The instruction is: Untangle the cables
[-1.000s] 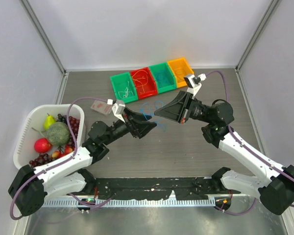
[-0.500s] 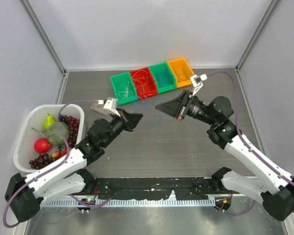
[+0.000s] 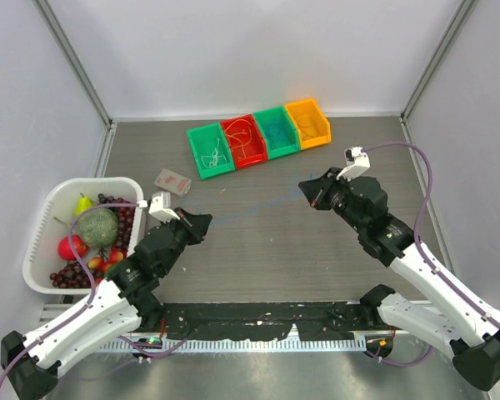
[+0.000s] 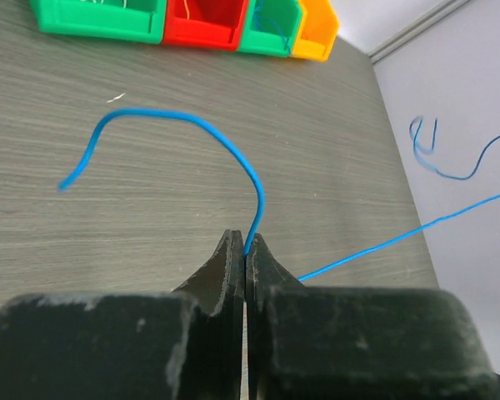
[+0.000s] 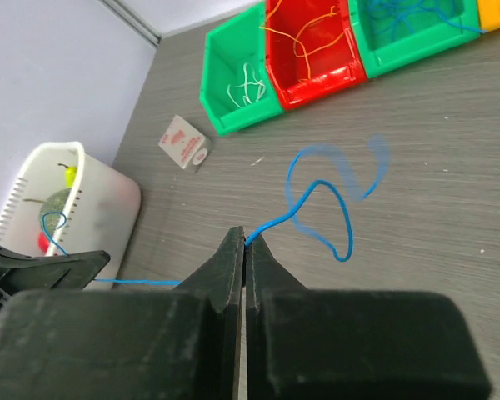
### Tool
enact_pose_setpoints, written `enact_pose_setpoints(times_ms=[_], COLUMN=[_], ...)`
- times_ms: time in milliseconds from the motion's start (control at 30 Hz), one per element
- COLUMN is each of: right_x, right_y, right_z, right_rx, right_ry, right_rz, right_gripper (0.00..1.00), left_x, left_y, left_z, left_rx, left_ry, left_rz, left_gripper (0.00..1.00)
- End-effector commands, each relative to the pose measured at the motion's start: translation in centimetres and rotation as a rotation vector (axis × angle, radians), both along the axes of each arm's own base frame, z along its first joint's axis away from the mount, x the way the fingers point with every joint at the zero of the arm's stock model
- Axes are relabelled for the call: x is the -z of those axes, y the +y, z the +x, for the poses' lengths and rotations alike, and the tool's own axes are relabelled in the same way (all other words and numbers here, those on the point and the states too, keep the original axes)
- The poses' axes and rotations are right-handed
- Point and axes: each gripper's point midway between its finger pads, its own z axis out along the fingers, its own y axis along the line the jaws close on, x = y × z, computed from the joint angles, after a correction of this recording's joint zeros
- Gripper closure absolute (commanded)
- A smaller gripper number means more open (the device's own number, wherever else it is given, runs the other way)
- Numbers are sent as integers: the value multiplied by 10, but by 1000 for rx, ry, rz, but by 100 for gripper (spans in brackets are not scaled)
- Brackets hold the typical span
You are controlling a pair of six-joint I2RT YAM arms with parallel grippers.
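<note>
Now left claw (image 4: 246, 250) and right claw (image 5: 245, 242) each pinch the blue cable (image 4: 260, 200), stretched between them.

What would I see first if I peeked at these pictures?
A thin blue cable is stretched in a line across the middle of the table. It is pinched at one end by the left hand and at the other by the right hand. Behind it sits a row of bright bins in green, red and orange, and a white basket of fruit stands on the left.
</note>
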Motion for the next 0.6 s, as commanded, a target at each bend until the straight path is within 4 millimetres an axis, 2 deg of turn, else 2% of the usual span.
enact_pose_setpoints(times_ms=[0,67,167,200,233,267,300,333,367,400,467,567], right_x=[-27,-34,-36,-42,-35,-40,-34,-40,-33,-41,-34,-45], right_y=[-23,-14,4,7,10,13,16,15,23,22,26,24], right_z=[14,13,14,14,18,21,26,32,37,42,63,88], right_rx=[126,76,-16,-33,-39,-50,-56,-48,-83,-88,-83,-51], right_ry=[-98,-109,-98,-103,-75,-75,-57,-65,-41,-55,-39,-70], right_rz=[-20,-24,-46,-47,-69,-69,-89,-92,-104,-108,-150,-185], right_gripper=[99,99,99,100,99,99,99,99,99,99,99,99], left_x=[11,14,22,25,28,34,35,37,39,43,49,52], left_y=[13,5,-15,-23,-31,-35,-40,-44,-48,-50,-48,-44], left_z=[6,7,9,8,8,7,7,6,5,4,1,-3], left_rx=[-71,-47,23,58,87,105,128,156,180,195,202,206], left_ry=[53,69,123,146,175,216,239,254,269,282,301,294], left_rz=[75,74,90,97,115,141,158,178,194,207,226,219], left_gripper=[100,100,100,100,95,83,67,56,44,35,26,18])
